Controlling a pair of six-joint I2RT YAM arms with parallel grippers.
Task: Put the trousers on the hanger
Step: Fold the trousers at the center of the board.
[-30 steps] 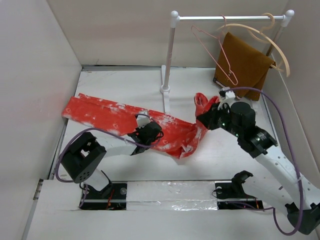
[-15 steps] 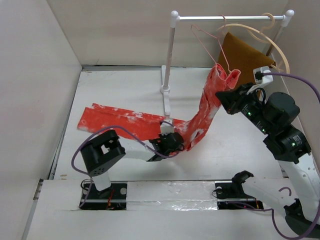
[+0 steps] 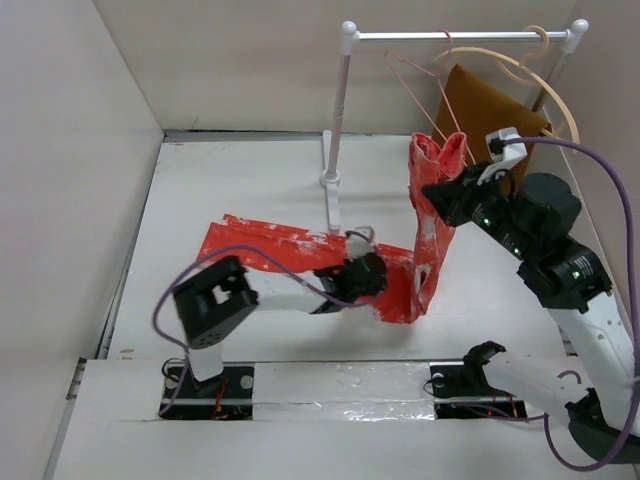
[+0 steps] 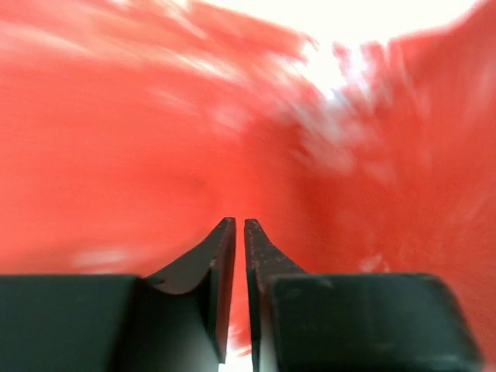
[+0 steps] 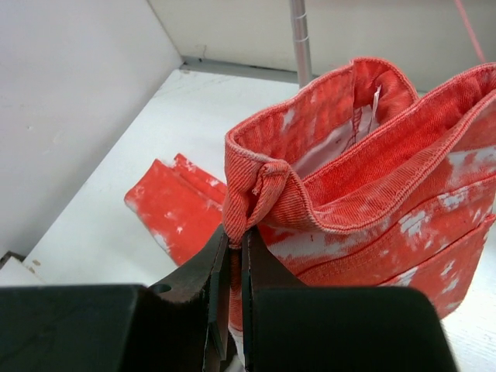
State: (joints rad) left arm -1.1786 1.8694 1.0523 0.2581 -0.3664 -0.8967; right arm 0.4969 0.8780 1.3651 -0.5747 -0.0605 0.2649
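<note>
The orange-red trousers (image 3: 270, 245) lie with their legs on the white table, and their waist is lifted up at the right. My right gripper (image 3: 437, 190) is shut on the waistband and holds it just below the thin pink wire hanger (image 3: 405, 84) on the rail. In the right wrist view the right gripper (image 5: 235, 231) pinches a fold of the waistband (image 5: 372, 194), and a strip of the hanger (image 5: 469, 31) shows at the top right. My left gripper (image 3: 375, 275) is slightly open just over the trousers' middle, low near the table. In the left wrist view the left gripper (image 4: 239, 222) is nearly closed, with blurred red fabric (image 4: 116, 139) all around.
A white rack stands at the back with its pole (image 3: 335, 130) and rail (image 3: 460, 36). A thick beige wooden hanger (image 3: 545, 95) and a brown cloth (image 3: 490, 115) hang at the rail's right end. White walls enclose the table on the left, back and right.
My right gripper has lifted the waistband higher, up to the pink hanger. My left gripper has slid right over the trousers' middle, and the legs have been dragged right across the table.
</note>
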